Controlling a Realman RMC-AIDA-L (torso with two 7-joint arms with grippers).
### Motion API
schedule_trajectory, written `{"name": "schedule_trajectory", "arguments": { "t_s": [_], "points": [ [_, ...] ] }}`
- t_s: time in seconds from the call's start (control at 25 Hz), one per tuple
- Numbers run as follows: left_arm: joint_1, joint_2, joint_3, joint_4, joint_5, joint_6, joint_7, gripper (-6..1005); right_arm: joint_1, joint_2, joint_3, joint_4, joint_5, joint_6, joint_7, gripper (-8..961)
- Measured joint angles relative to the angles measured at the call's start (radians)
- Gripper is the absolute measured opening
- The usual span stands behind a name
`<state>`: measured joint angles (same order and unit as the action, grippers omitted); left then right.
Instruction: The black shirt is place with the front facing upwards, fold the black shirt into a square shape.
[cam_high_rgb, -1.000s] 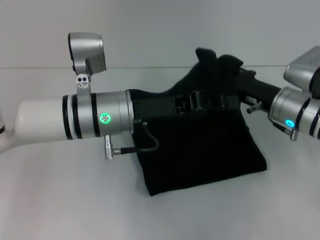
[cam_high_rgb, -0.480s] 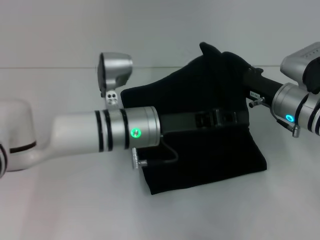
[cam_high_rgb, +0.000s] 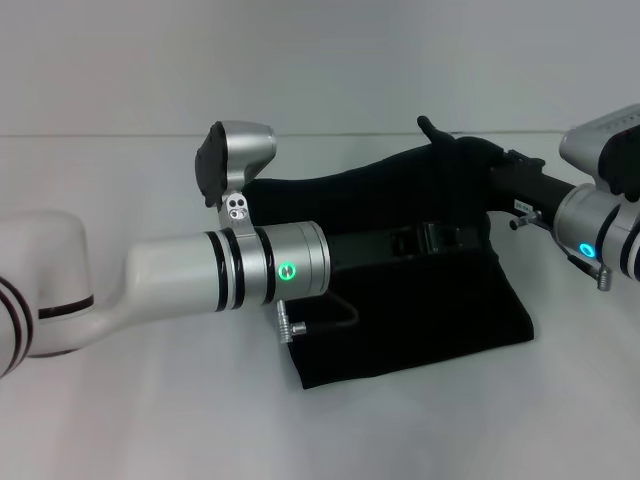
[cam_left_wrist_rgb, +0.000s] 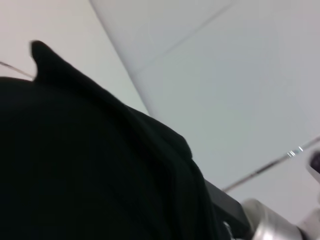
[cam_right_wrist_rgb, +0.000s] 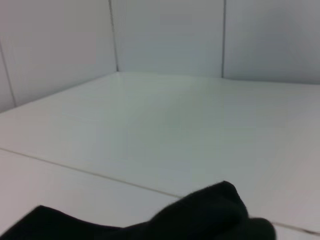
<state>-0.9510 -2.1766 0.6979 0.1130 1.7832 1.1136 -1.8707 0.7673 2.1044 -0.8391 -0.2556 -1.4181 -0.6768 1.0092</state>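
- The white worktop (cam_high_rgb: 150, 420) spreads out beneath both my arms, with a pale wall rising behind it.
- The black shirt (cam_high_rgb: 420, 320) lies on the worktop below my two grippers, already folded into a compact block, its lower layers flat with a squared near edge.
- The shirt's upper layer is lifted off that block and hangs as a raised ridge between my grippers, with a small peak of cloth standing up at its top near my right gripper.
- My left arm reaches across from my left side, and its black left gripper (cam_high_rgb: 440, 238) sits against the lifted layer, over the middle of the folded block; I cannot tell whether it is clenched on the cloth or released, because black gripper and black cloth merge.
- My right arm comes in from my right side, and my right gripper (cam_high_rgb: 480, 180) is buried in the raised cloth at the top of the ridge, just beyond my left gripper; I cannot tell how it is set either.
- In my left wrist view the shirt (cam_left_wrist_rgb: 90, 170) fills the lower left of the picture, right up close.
- In my right wrist view only a bunched fold of the shirt (cam_right_wrist_rgb: 200, 215) shows, with bare worktop (cam_right_wrist_rgb: 150, 130) stretching beyond it.
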Motion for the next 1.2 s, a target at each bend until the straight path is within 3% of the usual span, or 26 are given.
{"name": "schedule_trajectory", "arguments": {
  "t_s": [0.36, 0.6, 0.92, 1.0, 1.2],
  "points": [
    [-0.003, 0.0, 0.001, -0.011, -0.029, -0.079, 0.0, 59, -0.026, -0.003, 0.003, 0.012, 0.002, 0.015, 0.003, 838],
    [0.004, 0.0, 0.002, -0.008, -0.033, -0.038, 0.002, 114, -0.102, -0.007, 0.048, 0.002, 0.103, -0.015, 0.017, 838],
    [0.049, 0.001, 0.002, 0.035, -0.033, 0.077, 0.006, 257, -0.248, -0.013, 0.111, -0.011, 0.294, -0.257, 0.018, 838],
    [0.079, 0.003, 0.006, 0.073, -0.032, 0.13, 0.012, 499, -0.27, -0.014, 0.124, -0.011, 0.308, -0.338, 0.02, 838],
    [0.227, 0.013, 0.006, 0.232, -0.026, 0.282, 0.017, 697, -0.267, -0.017, 0.092, -0.013, 0.28, -0.506, 0.018, 838]
  ]
}}
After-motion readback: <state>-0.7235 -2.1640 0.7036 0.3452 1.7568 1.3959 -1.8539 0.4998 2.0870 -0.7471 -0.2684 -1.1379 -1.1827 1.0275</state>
